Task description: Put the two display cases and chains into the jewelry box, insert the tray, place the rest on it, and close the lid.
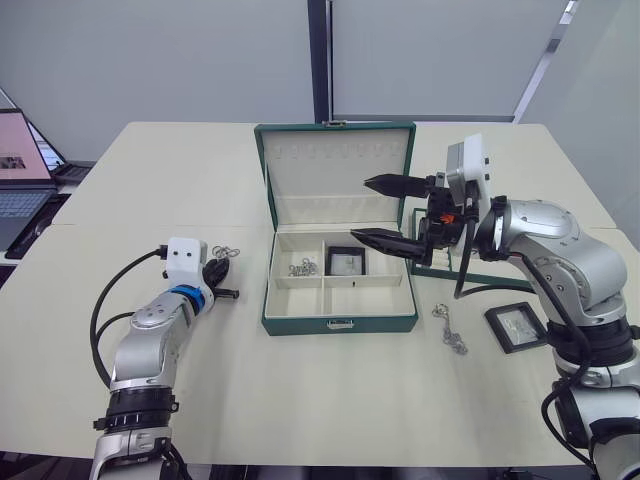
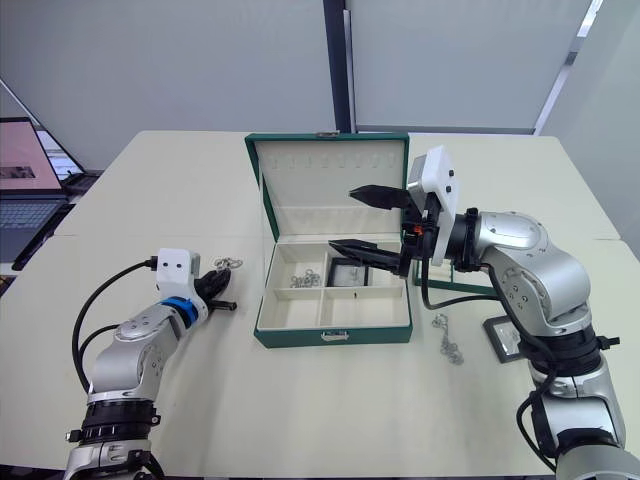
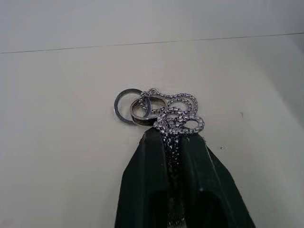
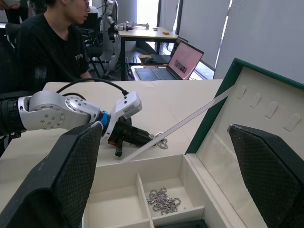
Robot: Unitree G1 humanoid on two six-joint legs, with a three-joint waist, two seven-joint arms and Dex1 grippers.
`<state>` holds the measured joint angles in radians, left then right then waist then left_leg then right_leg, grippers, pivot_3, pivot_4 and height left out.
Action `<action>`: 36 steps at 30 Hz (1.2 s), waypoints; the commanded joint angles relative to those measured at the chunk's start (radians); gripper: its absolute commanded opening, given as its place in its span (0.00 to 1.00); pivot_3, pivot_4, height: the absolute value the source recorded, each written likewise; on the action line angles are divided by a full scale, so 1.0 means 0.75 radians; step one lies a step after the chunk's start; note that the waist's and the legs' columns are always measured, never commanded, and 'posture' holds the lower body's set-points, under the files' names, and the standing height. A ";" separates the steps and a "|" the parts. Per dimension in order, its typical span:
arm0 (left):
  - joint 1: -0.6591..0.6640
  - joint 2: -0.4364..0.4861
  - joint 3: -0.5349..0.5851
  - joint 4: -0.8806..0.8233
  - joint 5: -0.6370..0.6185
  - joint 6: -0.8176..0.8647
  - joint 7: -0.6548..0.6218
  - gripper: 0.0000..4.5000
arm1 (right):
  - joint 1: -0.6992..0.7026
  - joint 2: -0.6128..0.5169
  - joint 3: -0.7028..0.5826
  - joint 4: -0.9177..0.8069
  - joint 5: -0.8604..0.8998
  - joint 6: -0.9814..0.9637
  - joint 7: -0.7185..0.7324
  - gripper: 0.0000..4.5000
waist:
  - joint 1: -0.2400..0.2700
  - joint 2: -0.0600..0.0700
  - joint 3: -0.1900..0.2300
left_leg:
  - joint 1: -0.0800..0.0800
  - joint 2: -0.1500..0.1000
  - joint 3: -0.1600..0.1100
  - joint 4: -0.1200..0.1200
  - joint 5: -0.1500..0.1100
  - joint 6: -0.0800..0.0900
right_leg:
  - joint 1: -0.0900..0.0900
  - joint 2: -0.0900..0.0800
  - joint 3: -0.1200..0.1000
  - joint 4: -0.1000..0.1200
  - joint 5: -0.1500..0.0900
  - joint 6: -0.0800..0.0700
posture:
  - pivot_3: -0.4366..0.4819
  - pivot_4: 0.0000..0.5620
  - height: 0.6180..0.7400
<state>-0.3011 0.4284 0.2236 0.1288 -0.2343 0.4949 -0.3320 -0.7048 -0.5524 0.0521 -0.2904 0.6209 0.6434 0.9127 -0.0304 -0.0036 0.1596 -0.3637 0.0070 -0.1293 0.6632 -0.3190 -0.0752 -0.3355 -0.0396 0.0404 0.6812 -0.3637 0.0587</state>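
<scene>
The jewelry box [image 1: 340, 322] stands open mid-table with its lid [image 1: 335, 175] upright. One heap of chains [image 1: 303, 267] lies in its back left compartment, and a display case [image 1: 345, 263] in the back right one. My right gripper [image 1: 372, 211] hangs open over the box's right side. The second display case [image 1: 517, 327] and a loose chain [image 1: 450, 328] lie on the table to the right of the box. The tray [image 1: 495, 280] is mostly hidden behind my right arm. My left gripper [image 3: 172, 135] is shut on a chain with rings [image 3: 173, 111] resting on the table, left of the box.
An open laptop [image 1: 20, 170] sits at the far left edge. In the right wrist view a person [image 4: 47, 42] sits beyond the table, with another laptop [image 4: 178, 61] behind. Bare tabletop [image 1: 330, 400] lies in front of the box.
</scene>
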 commanded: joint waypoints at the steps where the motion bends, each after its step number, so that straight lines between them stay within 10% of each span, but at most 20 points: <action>1: 0.034 -0.017 -0.025 0.059 0.018 0.055 0.016 0.01 | -0.020 -0.008 -0.046 -0.038 0.027 -0.006 -0.005 1.00 | 0.000 0.000 0.000 | 0.000 0.000 0.000 0.000 0.000 0.000 | 0.000 0.000 0.000 0.000 0.000 0.000 | 0.48 0.27 1.00; 36: -0.144 -0.095 0.170 -0.478 -0.187 0.075 0.239 0.01 | -0.071 0.031 -0.031 0.084 -0.014 -0.087 0.046 1.00 | 0.000 -0.005 0.004 | -0.002 0.000 0.001 -0.001 0.000 0.000 | -0.002 0.001 0.000 -0.001 0.000 0.000 | 0.48 0.27 1.00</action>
<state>-0.3899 0.3346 0.3231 -0.1756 -0.3569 0.5502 -0.1593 -0.7328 -0.5297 0.0413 -0.2127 0.6098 0.5969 0.9395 -0.0302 -0.0075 0.1626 -0.3653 0.0073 -0.1288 0.6624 -0.3189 -0.0755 -0.3369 -0.0391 0.0406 0.6800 -0.3637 0.0587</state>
